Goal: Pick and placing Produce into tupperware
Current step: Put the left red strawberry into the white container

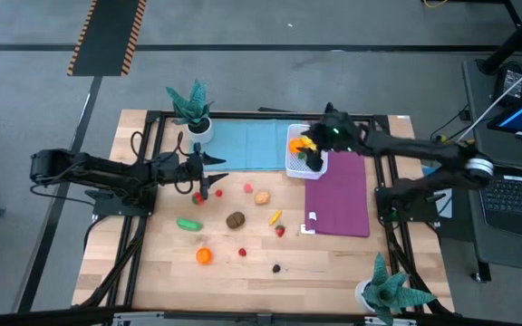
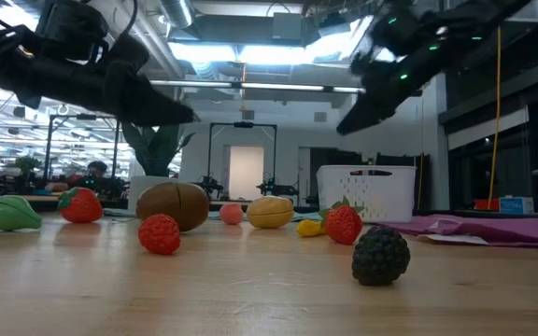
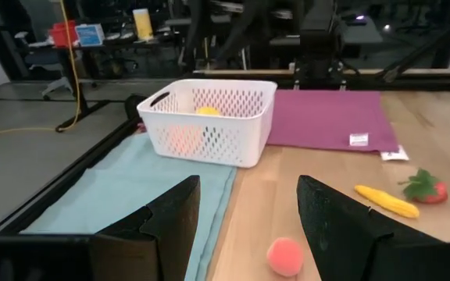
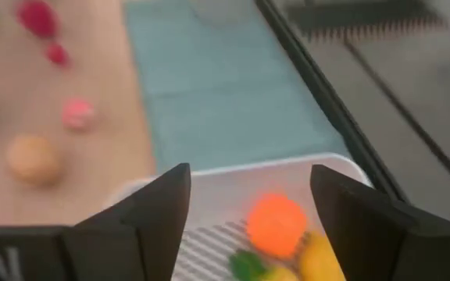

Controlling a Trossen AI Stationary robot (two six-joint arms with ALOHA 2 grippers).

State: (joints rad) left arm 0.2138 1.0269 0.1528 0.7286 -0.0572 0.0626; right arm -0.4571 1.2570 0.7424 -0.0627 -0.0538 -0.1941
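The right hand [image 4: 248,207] is hovering open over the white basket [image 1: 294,163]; the left hand [image 3: 248,222] is open, short of a pink ball [image 3: 285,255].

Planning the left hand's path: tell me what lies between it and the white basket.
In the left wrist view, a pink ball, blue mat and bare wood separate the left hand from the basket.

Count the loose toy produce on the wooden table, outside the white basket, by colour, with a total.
Red toy berries: 4
Pink round toy fruit: 1
Tan round toy fruit: 1
Green toy vegetable: 1
Brown oval toy fruit: 1
Yellow toy piece: 1
Orange round toy fruit: 1
Dark bumpy toy berry: 1
Total: 11
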